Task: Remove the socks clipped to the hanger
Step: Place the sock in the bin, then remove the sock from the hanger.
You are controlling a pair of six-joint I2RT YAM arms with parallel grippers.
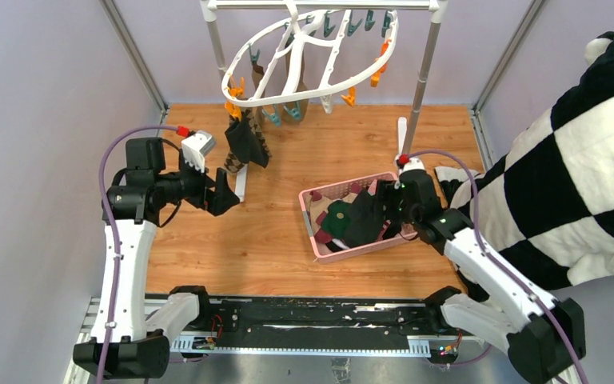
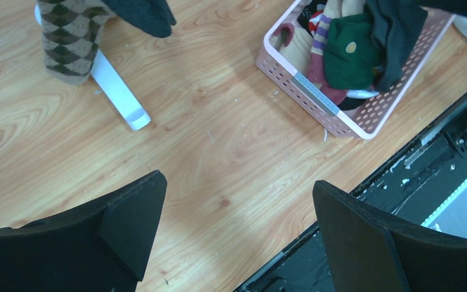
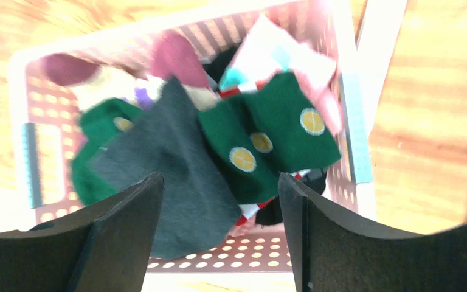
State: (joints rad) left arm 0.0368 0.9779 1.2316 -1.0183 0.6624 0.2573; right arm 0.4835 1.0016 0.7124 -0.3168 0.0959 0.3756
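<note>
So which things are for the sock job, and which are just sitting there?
For the job: white clip hanger; argyle sock and black sock hanging from it; pink basket with socks already in it, such as the green spotted sock.
Just there: black-and-white checked plush cloth; grey metal rack holding the hanger up.

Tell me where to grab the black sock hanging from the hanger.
Probably pinch the black sock at its loose lower half, below the orange clip, coming from the near side with the open left gripper; it hangs flat and free there, argyle sock beside it.
</note>
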